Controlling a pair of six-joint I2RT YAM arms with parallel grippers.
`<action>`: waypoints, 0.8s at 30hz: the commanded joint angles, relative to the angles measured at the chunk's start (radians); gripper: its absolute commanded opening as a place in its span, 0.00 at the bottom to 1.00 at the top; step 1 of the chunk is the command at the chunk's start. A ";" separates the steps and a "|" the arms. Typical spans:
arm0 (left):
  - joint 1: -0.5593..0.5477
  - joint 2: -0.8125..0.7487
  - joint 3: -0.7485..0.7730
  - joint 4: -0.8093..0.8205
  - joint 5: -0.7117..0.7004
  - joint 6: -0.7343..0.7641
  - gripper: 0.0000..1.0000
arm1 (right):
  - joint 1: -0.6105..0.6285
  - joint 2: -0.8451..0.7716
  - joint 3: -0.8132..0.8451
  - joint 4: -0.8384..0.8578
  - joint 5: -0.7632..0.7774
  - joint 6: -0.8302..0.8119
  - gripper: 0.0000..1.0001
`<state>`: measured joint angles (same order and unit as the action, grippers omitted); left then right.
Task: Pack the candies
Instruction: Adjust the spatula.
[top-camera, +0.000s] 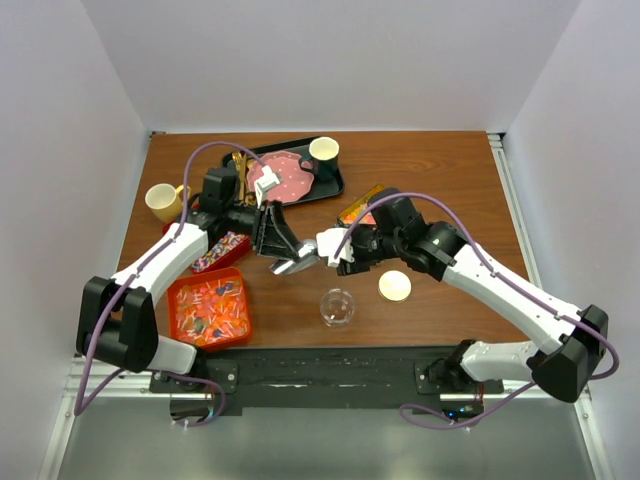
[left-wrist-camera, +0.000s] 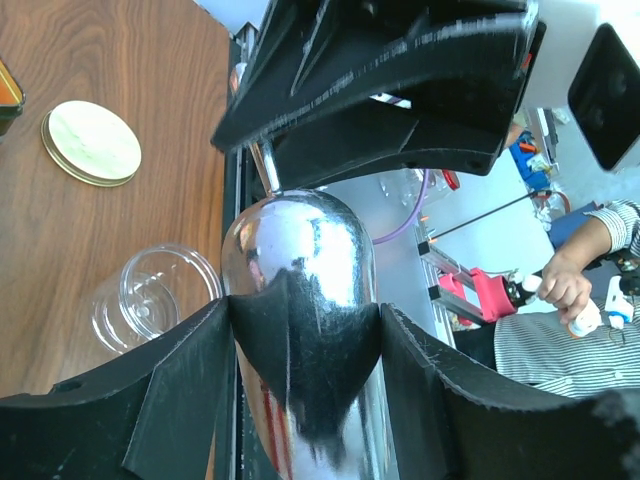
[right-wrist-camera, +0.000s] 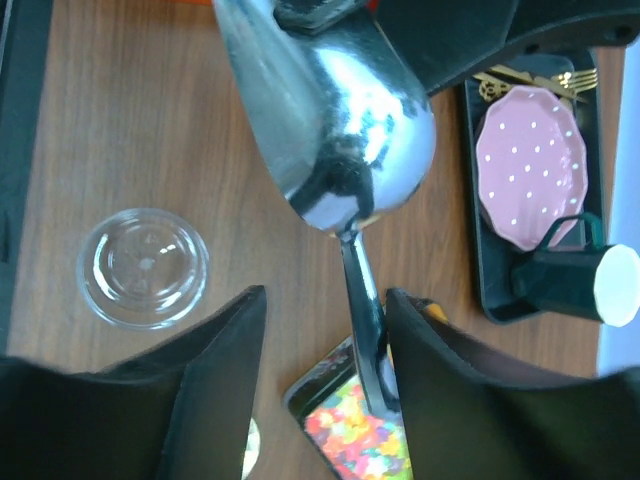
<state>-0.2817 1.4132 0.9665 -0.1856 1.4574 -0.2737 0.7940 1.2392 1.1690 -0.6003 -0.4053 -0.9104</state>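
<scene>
The largest lot of candies (top-camera: 210, 310) lay loose in an orange tray (top-camera: 173, 303) at the near left of the desk (top-camera: 440, 190), close by the left arm's base. A second lot, purple and pink pieces (top-camera: 222, 250), filled a narrow tray just behind it. Tiny yellow, orange and green ones (right-wrist-camera: 355, 432) sat in a tray under the right wrist. None were in the clear jar (top-camera: 337, 307), which stood open near the front middle, its lid (top-camera: 395, 286) just beside it on the right

Above the desk, between the trays and the jar, hung a metal scoop (top-camera: 291, 264). Its long axis ran roughly left to right in the top view, bowl toward the left arm and handle toward the right arm. The left end effector (top-camera: 283, 250) held it by the bowl, one finger pressed against each side. The right end effector (right-wrist-camera: 325, 310) stood narrowed around the handle, which ran straight down the gap between its fingers. The right wrist view showed desk between the handle and one finger, so no firm grip was visible there

This looked like a handover, and it turned on the handle lying in line with that gap. With the scoop in the right arm, the tray under its wrist would be the nearest candies, and the orange tray would lie away to the left, beneath the left arm
</scene>
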 joint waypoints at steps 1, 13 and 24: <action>0.007 -0.003 -0.008 0.067 0.084 -0.053 0.01 | 0.014 0.000 0.024 0.069 0.042 -0.030 0.43; 0.127 0.033 0.216 -0.344 -0.227 0.374 0.54 | 0.010 0.014 0.070 -0.028 0.083 0.019 0.00; 0.133 -0.393 -0.006 -0.274 -0.595 0.994 0.61 | -0.121 0.032 0.063 -0.200 -0.142 0.281 0.00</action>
<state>-0.1493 1.2076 1.1141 -0.5385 0.9920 0.3565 0.7311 1.2705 1.2259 -0.6991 -0.4126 -0.7586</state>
